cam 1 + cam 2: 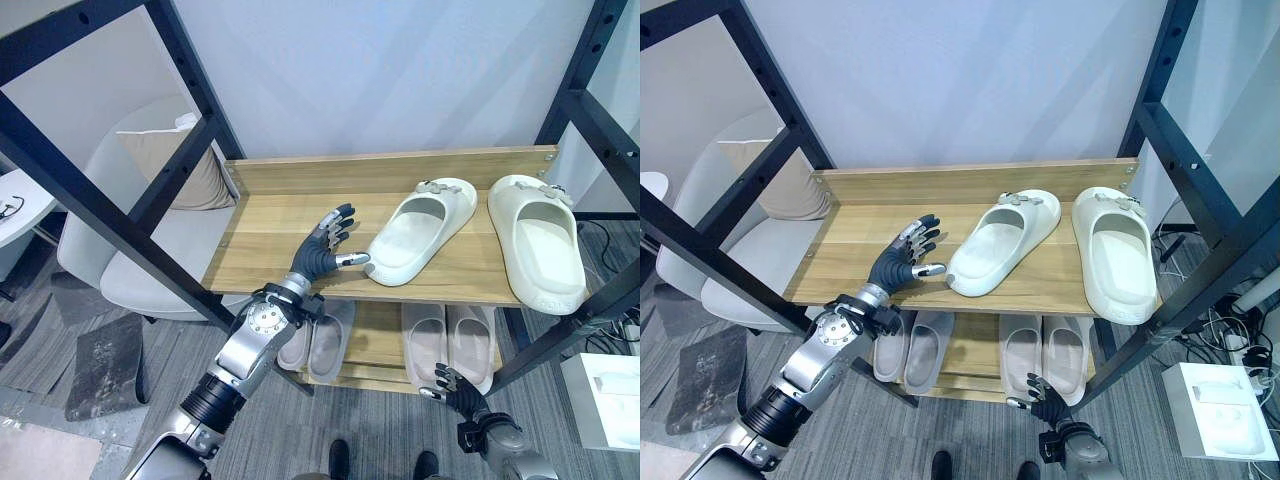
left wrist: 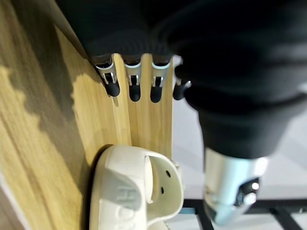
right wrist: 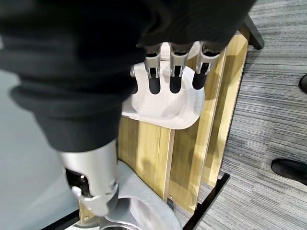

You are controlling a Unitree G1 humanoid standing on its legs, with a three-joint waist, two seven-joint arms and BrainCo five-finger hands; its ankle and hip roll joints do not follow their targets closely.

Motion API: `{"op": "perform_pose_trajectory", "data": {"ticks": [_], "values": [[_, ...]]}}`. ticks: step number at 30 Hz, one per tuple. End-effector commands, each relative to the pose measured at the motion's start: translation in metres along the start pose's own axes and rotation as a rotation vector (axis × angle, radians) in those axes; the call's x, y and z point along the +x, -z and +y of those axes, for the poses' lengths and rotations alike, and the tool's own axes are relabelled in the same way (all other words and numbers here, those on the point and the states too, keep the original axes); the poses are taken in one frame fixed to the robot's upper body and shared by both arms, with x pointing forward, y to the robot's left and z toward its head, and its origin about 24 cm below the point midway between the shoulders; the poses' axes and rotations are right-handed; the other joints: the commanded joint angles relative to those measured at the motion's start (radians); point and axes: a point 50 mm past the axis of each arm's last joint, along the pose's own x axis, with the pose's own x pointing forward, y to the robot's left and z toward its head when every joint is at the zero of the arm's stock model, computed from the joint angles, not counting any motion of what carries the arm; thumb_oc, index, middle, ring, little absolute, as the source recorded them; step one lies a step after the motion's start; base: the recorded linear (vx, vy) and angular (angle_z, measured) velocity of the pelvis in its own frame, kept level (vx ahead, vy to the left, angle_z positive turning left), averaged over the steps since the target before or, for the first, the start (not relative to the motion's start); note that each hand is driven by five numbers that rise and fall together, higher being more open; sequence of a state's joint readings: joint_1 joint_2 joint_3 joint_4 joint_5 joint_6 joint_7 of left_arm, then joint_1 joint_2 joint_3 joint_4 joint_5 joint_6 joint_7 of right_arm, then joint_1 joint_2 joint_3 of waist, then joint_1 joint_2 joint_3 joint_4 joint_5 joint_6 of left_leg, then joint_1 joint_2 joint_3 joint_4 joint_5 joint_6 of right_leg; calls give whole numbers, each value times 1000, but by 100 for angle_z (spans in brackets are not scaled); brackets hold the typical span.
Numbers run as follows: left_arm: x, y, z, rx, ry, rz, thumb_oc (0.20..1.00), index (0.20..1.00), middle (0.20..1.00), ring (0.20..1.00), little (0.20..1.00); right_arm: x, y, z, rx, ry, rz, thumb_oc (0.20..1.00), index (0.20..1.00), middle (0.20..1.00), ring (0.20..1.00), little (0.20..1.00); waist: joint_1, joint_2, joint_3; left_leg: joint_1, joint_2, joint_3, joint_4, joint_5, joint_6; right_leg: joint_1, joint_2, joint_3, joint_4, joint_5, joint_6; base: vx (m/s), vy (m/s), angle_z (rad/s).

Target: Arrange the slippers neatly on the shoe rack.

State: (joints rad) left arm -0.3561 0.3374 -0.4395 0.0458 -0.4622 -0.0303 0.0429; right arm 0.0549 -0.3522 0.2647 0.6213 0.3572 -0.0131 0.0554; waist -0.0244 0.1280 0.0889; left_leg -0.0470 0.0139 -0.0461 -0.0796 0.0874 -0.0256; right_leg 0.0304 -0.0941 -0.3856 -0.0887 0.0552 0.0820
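Two white slippers lie on the rack's wooden top shelf (image 1: pixel 280 215). One slipper (image 1: pixel 420 230) lies slanted, its heel toward the front; the other (image 1: pixel 538 240) lies straighter at the right end. My left hand (image 1: pixel 325 248) hovers open over the shelf just left of the slanted slipper (image 2: pixel 129 191), thumb by its heel; I cannot tell if it touches. My right hand (image 1: pixel 460 390) hangs low before the lower shelf, fingers (image 3: pixel 172 76) straight and holding nothing, pointing at a pale slipper (image 3: pixel 163 100) there.
The lower shelf holds a grey pair (image 1: pixel 315 340) and a pale pair (image 1: pixel 450 340). Black frame posts (image 1: pixel 100 210) cross at left and right. A light armchair with a cushion (image 1: pixel 150 230) stands left of the rack, and a white box (image 1: pixel 610 395) sits on the floor at right.
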Motion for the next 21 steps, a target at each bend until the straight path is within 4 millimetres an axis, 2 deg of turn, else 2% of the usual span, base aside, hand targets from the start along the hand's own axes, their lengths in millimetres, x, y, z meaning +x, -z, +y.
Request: {"op": "perform_pose_trajectory", "data": {"ticks": [1, 4, 12, 21], "values": [[14, 0, -25, -57, 118, 26, 1000, 1000, 1000, 1000, 1000, 4, -20, 9, 17, -44, -87, 1000, 1000, 1000, 1000, 1000, -1, -61, 17, 53, -26, -13, -8, -72, -17, 25, -30, -19, 1, -52, 53, 0, 0, 0], [20, -5, -32, -65, 136, 14, 1000, 1000, 1000, 1000, 1000, 4, -20, 10, 14, -46, -84, 1000, 1000, 1000, 1000, 1000, -3, -62, 16, 53, -27, -13, -8, -72, -16, 25, -31, -18, 1, -52, 53, 0, 0, 0], [47, -24, -68, -142, 197, -43, 1000, 1000, 1000, 1000, 1000, 7, -19, 16, 21, -44, -79, 1000, 1000, 1000, 1000, 1000, -19, -66, 16, 54, -30, -11, -8, -74, -15, 24, -31, -18, 1, -51, 56, 0, 0, 0], [58, -23, -87, -254, 171, -26, 1000, 1000, 1000, 1000, 1000, 8, -18, 20, 37, -33, -77, 1000, 1000, 1000, 1000, 1000, -32, -69, 19, 58, -29, -8, -8, -76, -15, 26, -31, -12, 1, -52, 56, 0, 0, 0]]}}
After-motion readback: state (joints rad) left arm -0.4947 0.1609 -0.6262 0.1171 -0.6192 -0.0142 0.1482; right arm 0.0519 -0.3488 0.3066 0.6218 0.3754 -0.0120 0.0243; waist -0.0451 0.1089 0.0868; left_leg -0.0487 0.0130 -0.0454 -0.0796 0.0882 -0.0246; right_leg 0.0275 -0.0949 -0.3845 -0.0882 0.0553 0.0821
